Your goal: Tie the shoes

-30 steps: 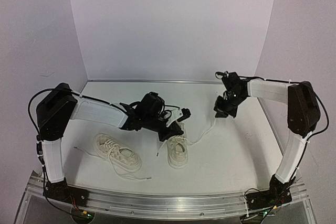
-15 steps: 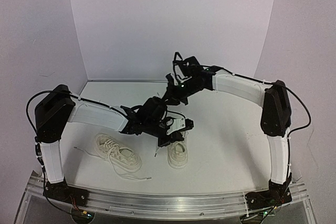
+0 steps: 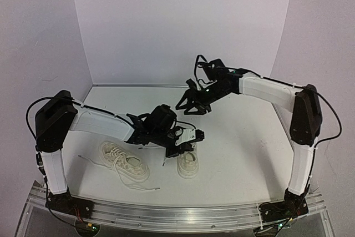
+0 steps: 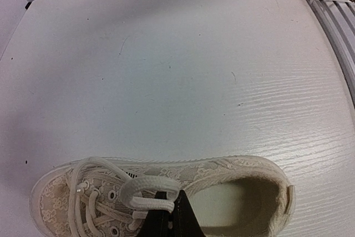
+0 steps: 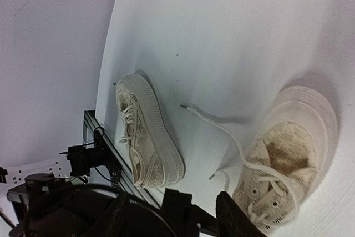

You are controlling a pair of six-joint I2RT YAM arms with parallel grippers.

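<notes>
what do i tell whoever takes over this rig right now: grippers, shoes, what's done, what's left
Left gripper: down over the centre shoe, apparently shut on a lace near the top eyelets.
Right gripper: open, holding nothing, raised above the back of the table.
Other shoe: near left on the table, laces trailing loose, no gripper near it.
Done: nothing tied; no knot or bow shows on either shoe.
Left: tie both shoes. The centre one looks like the sensible start.
</notes>
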